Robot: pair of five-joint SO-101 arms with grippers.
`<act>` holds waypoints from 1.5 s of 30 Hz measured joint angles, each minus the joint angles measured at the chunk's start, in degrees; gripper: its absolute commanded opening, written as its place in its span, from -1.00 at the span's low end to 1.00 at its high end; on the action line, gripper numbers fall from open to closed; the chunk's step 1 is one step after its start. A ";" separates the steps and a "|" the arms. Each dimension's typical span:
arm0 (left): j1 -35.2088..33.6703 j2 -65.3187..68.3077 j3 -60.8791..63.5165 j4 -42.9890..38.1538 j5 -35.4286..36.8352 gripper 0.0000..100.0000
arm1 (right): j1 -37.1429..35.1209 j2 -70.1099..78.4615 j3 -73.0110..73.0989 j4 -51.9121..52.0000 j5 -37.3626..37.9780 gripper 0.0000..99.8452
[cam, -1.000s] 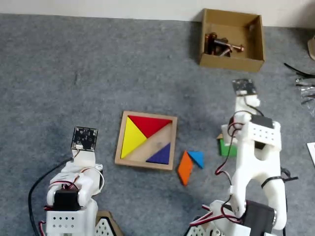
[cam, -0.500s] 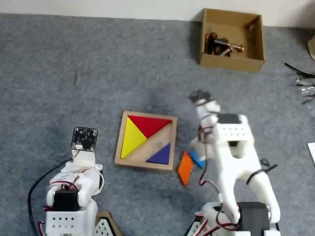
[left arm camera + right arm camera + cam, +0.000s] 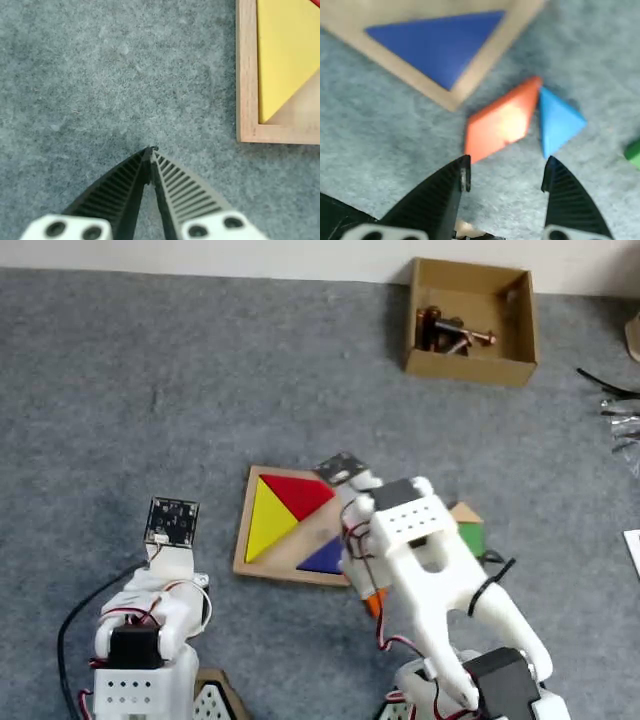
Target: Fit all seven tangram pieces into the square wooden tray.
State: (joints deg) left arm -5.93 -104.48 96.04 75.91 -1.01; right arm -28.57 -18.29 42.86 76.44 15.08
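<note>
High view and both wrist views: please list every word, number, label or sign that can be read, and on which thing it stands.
No text can be read in any view.
Wooden tray, red triangle, yellow triangle, blue triangle: plain surfaces, no print.
Cardboard box: no print visible.
Small dark board on the left arm's wrist: tiny marks, too small to read.

tray [image 3: 246, 75]: bare smooth wood | table cover [image 3: 150, 360]: rough felt | left end effector [image 3: 151, 149]: ribbed matt plastic
</note>
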 measured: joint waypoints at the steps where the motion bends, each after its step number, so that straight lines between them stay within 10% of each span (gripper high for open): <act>1: 0.00 0.00 0.00 0.00 0.00 -0.99 | -1.23 0.00 0.00 0.00 0.00 -0.54; 45: 0.00 0.00 0.00 0.00 0.00 -0.99 | -12.40 -0.35 9.41 -12.84 -0.44 -0.55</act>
State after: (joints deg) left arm -5.93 -104.48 96.04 75.91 -1.01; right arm -40.97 -18.64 52.26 63.60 14.64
